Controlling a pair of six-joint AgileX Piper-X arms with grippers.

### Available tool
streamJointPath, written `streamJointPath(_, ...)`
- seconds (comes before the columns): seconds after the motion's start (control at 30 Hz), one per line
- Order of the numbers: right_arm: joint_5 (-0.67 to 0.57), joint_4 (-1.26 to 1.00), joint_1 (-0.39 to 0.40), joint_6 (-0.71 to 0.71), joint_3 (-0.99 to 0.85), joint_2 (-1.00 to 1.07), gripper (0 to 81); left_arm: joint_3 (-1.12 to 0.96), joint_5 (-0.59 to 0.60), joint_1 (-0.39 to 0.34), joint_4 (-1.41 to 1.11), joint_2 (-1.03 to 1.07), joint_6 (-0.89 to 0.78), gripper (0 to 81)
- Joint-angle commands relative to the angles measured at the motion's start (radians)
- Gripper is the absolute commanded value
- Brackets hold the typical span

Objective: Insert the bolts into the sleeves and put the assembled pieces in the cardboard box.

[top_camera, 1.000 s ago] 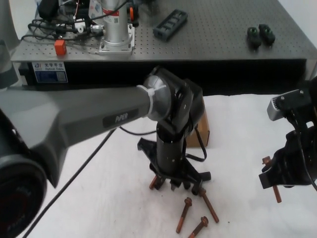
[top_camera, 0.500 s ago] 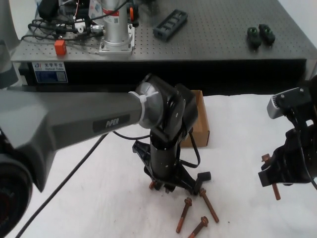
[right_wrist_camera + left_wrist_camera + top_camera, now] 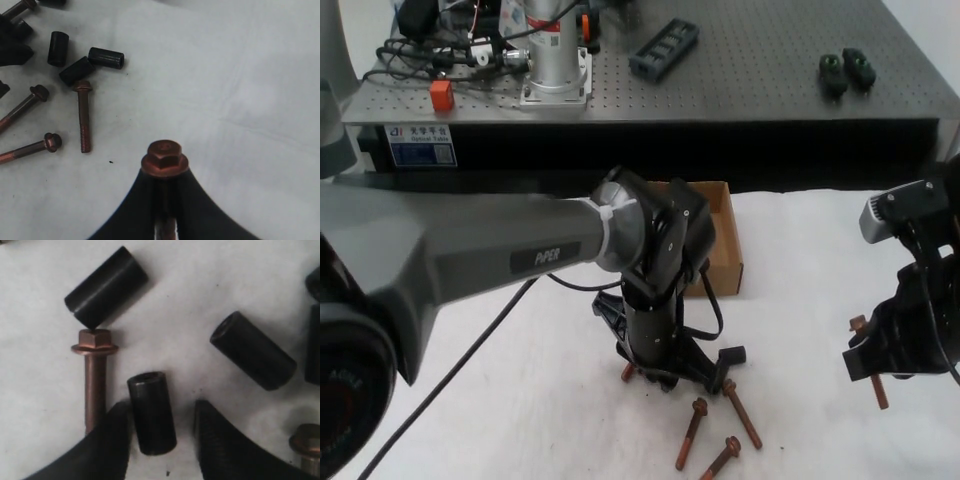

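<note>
Since the earlier frames my left arm's wrist has swung aside and down, uncovering more of the cardboard box (image 3: 725, 262) behind it, while my right arm has kept its place. Nearest in the high view, three loose bolts (image 3: 691, 433) lie on the white cloth (image 3: 520, 420) that covers the bench. Just beyond them my left hand (image 3: 161, 412) points down at the cloth, its fingers (image 3: 112, 440) spread open to either side of one black sleeve (image 3: 149, 395) that lies flat between them. One finger is close against the sleeve and the other stands apart from it. A copper bolt (image 3: 95, 375) lies beside that sleeve, and a second sleeve (image 3: 106, 286) rests at the bolt's head. A third sleeve (image 3: 252, 350) lies apart on the other side. Off to the side, my right hand (image 3: 164, 187) hangs above the cloth, closed on a held bolt (image 3: 165, 159) just under its flanged head. Farther back, the cardboard box sits open-topped on the cloth, behind the left arm and well apart from the right hand.
</note>
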Motion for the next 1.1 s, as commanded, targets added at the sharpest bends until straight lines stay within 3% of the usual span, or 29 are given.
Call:
streamJointPath(0.0,-0.009,0.0,-0.003,0.007,-0.002,-0.015,0.6,-0.002,-0.01,0.003,-0.01,0.011,0.013,30.2)
streamJointPath(0.3,-0.009,0.0,-0.003,0.007,-0.002,-0.015,0.6,-0.003,0.047,0.051,-0.031,0.018,-0.002,29.1)
streamJointPath(0.37,-0.009,0.0,-0.003,0.007,-0.002,-0.015,0.6,-0.008,0.079,0.063,-0.011,0.027,-0.01,23.7)
streamJointPath(0.5,-0.009,0.0,-0.003,0.007,-0.002,-0.015,0.6,-0.013,0.215,0.075,0.039,0.042,0.014,1.3)
streamJointPath(0.67,-0.025,-0.003,-0.003,0.012,-0.002,-0.015,0.6,-0.022,0.334,0.075,0.049,0.008,0.019,0.6)
streamJointPath(0.73,-0.129,-0.028,-0.003,0.018,-0.002,-0.015,0.6,-0.015,0.372,0.078,0.043,-0.052,0.023,0.6)
streamJointPath(0.9,-0.483,-0.303,-0.003,0.27,0.012,-0.015,0.6,0.245,0.392,0.082,-0.183,-0.328,0.058,0.6)
streamJointPath(1.07,-0.571,-0.801,0.061,0.64,0.096,-0.015,0.6,0.677,0.637,0.079,-0.715,-0.661,0.015,0.6)
